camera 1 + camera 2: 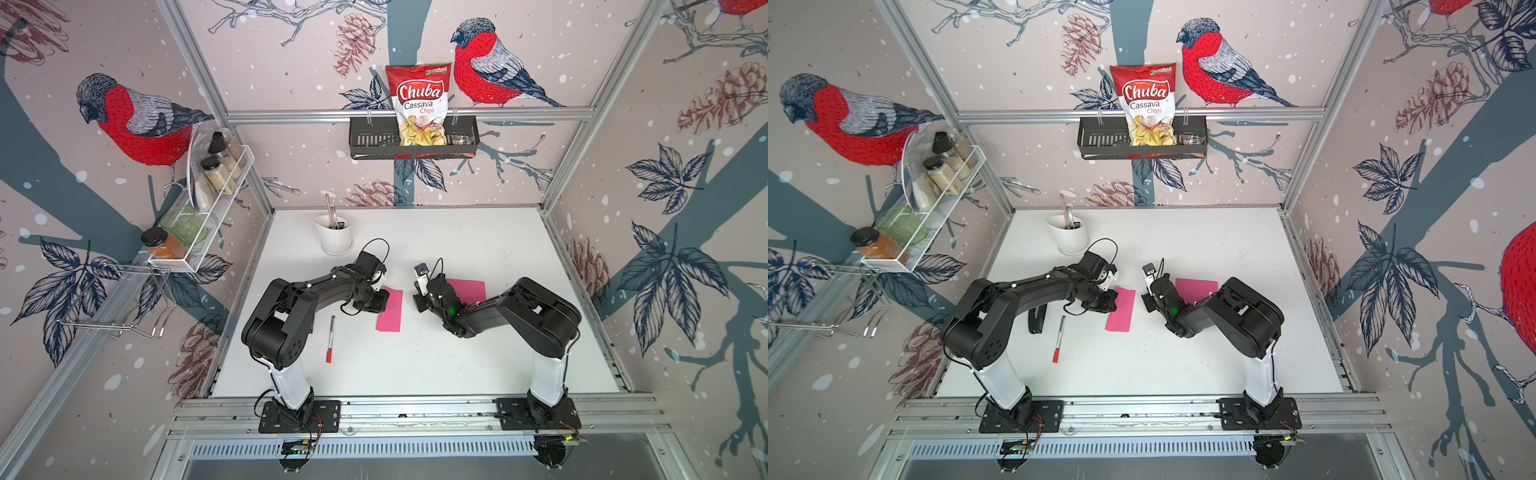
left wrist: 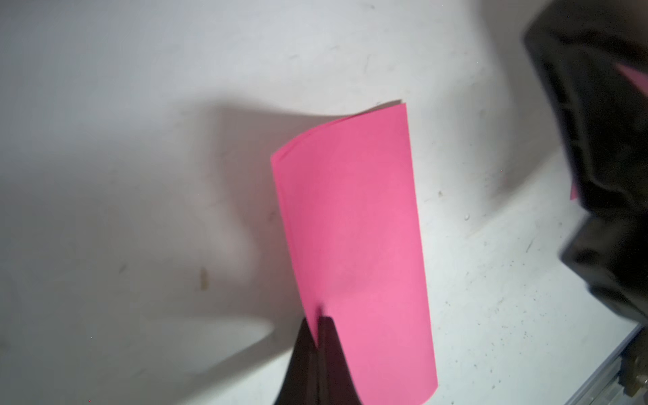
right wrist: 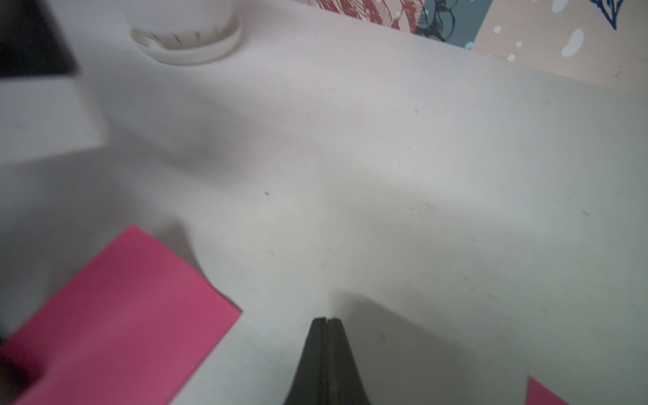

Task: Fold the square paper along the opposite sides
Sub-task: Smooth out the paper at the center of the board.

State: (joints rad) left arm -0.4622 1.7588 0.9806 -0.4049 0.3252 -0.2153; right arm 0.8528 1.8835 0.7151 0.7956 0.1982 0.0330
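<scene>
White table (image 1: 457, 353): left gripper (image 2: 319, 326) clamps the folded pink paper (image 2: 350, 228); press its crease with your closed, empty right gripper (image 3: 326, 321).

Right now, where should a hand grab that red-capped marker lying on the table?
Probably mid-barrel on the marker, coming straight down from above and closing across its width. It lies flat on the table, long and thin, so only its narrow sides offer grip.
</scene>
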